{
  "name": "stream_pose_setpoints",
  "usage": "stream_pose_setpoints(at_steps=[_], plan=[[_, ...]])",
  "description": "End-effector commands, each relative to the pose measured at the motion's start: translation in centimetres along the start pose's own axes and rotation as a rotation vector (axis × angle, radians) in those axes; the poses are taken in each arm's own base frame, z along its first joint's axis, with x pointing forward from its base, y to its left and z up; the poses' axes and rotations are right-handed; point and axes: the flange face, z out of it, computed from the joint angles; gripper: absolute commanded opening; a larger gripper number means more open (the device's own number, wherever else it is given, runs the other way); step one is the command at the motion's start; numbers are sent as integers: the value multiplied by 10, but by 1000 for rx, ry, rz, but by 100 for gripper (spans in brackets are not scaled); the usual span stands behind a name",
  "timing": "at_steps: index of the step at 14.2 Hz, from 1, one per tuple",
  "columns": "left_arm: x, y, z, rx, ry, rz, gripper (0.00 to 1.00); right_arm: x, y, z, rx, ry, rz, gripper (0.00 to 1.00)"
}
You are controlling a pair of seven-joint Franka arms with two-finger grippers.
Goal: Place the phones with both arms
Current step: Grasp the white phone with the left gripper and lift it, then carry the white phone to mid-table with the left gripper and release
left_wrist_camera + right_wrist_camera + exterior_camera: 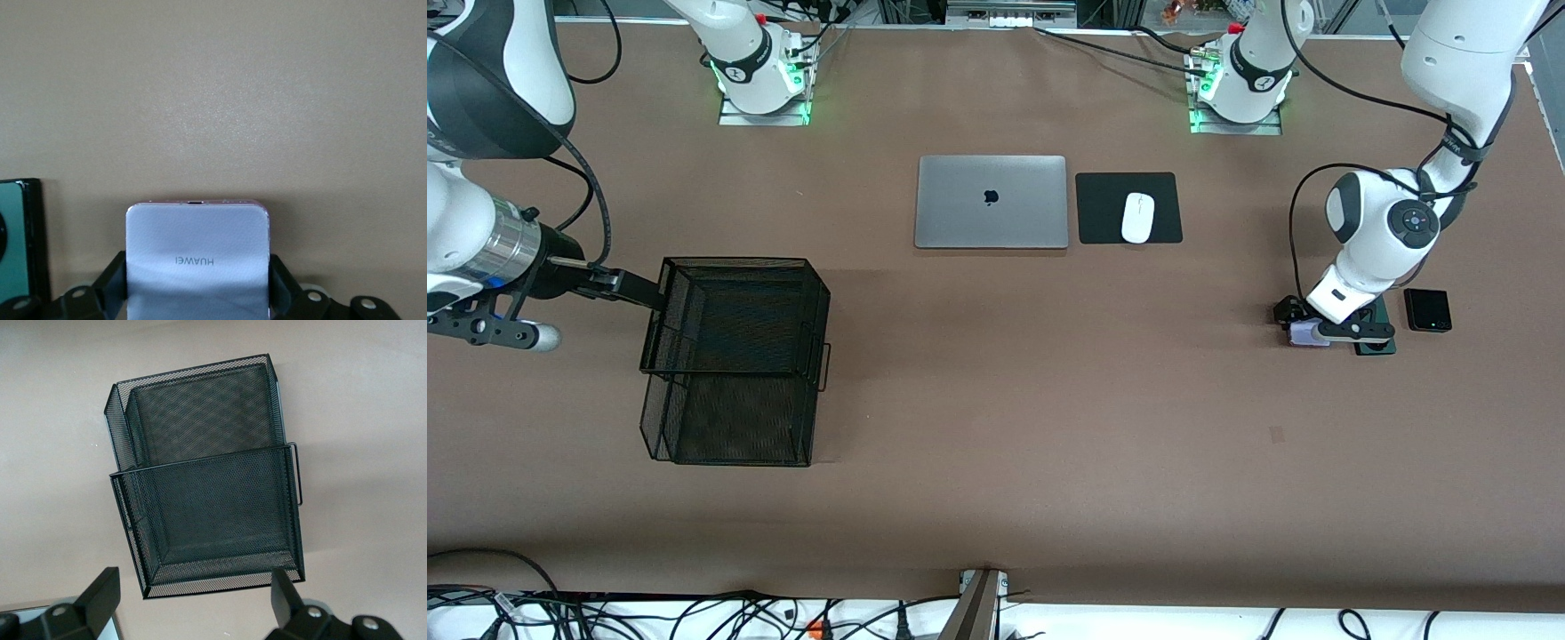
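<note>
Front view, reading the table as a clock with twelve at the robots' bases: the black mesh basket (734,360) sits toward nine o'clock, at the right arm's end. It is a two-part wire box, one compartment standing higher and nearer twelve, the other lower and nearer six. From the right wrist view I see down into both, and only bare mesh floor shows in each.

The right gripper (193,587) hangs in the air at the nine o'clock edge of the basket with its fingers spread wide, gripping nothing; that arm waits.

All three phones lie out at about three o'clock, at the left arm's end, well apart from the basket. The left gripper (198,280) is down at the table on the white-pink phone (1303,335), which lies flat. In the left wrist view its fingers (115,280) are closing on the phone's two side edges, but it is not yet clamped on that phone.

Just beside it, toward three o'clock, lies the dark green phone (1380,345), mostly hidden under the left wrist. The black phone (1427,310) lies next along toward three, a little nearer twelve, apart from the green one.

Up toward twelve from the table's centre rests a closed grey laptop (991,202). Beside it, on the three o'clock side, a white mouse (1137,218) lies on a black mouse pad (1103,209).
</note>
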Motion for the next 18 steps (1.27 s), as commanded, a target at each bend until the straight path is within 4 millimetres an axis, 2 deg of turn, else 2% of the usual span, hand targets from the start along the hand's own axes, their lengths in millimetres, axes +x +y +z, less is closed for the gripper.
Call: stream_pose_setpoints(at_steps=[1,3,6,9,10,11,12,18], plan=[[3,-3,9,2,-5,4,10,-4,1,-2,15,-8,-9,100],[17,0,2,3,-29,8,7,-4,1,-2,15,-7,-9,100],[57,21,-26,-13,-91,-3,3,-4,0,-2,16,-6,-10,100],[96,53,-55,-29,-113,-15,3,-4,1,-2,16,-4,-8,100],[107,75,-65,-39,-113,-25,2,-4,0,-2,16,-4,-10,100],[114,99,-65,-50,-121,-51,2,-4,1,-2,16,-4,-9,100],[117,132,-67,-53,-123,-75,2,-4,1,-2,16,-4,-8,100],[114,308,-89,-38,-142,-195,2,-4,1,-2,16,-4,-8,100]])
